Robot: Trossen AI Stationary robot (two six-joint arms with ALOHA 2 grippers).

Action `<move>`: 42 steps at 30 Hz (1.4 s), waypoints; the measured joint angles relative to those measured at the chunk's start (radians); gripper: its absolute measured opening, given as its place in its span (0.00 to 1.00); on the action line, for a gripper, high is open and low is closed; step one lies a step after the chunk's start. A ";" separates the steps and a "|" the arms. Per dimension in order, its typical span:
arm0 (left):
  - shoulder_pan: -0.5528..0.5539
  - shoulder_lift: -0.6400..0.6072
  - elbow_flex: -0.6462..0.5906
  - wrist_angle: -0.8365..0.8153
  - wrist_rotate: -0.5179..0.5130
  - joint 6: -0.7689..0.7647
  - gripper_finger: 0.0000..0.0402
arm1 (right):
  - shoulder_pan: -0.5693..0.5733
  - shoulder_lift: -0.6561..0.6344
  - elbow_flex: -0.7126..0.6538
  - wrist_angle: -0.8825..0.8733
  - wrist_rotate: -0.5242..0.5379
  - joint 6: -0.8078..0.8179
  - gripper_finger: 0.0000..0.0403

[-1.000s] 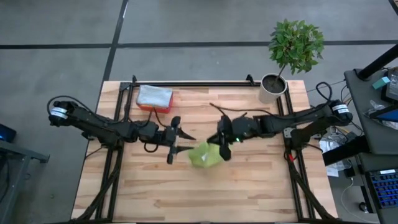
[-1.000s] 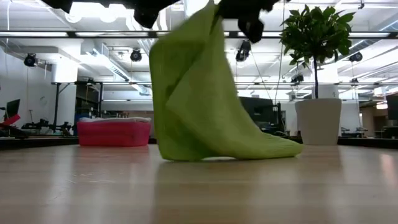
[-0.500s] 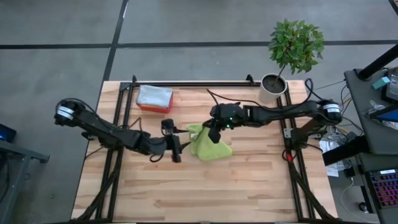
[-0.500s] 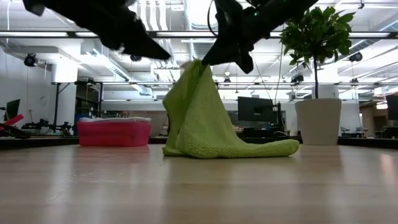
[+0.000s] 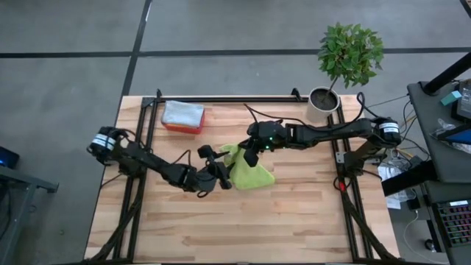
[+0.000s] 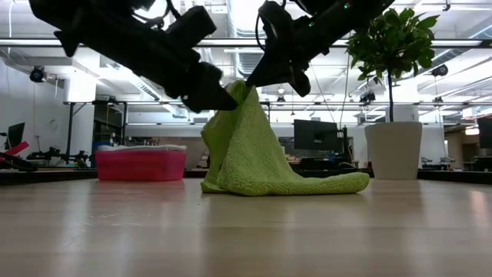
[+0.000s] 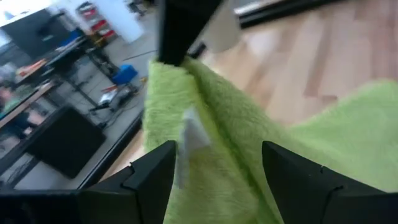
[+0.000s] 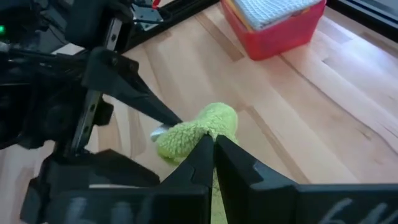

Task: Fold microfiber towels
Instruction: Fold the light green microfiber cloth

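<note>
— How far along does the folding look?

— Judging by the table, early to middling. One lime green towel (image 5: 249,171) lies near the middle of the table (image 5: 294,228), not folded yet: part of it rests flat on the wood while one corner is pulled up into a peak, which the low view shows as a tent shape. A light blue cloth (image 5: 182,112) already sits in the red bin (image 5: 181,126) at the far left corner of the table, so that one seems dealt with. No other towels show in these views, apart from a yellow-orange edge under the light blue cloth.

— And the arms?

— The right gripper (image 5: 250,156) has its fingers pinched together on the raised corner of the green towel — the right wrist view shows the fuzzy tip squeezed between them. The left gripper (image 5: 221,174) sits just beside the same peak with its fingers (image 7: 152,177) spread wide, the cloth between them but not clamped.

— What are the things made of?

— The towel is thick, nubby microfiber, soft enough to drape and crease under its own weight. The bin is smooth, stiff plastic with straight walls. The table is pale wooden planks — hard and flat. A potted plant (image 5: 346,59) in a white pot stands at the far right corner.
</note>
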 joint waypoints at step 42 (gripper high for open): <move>0.079 -0.415 0.093 -0.582 0.643 -0.431 0.00 | -0.126 -0.035 0.008 -0.150 -0.334 -0.149 0.18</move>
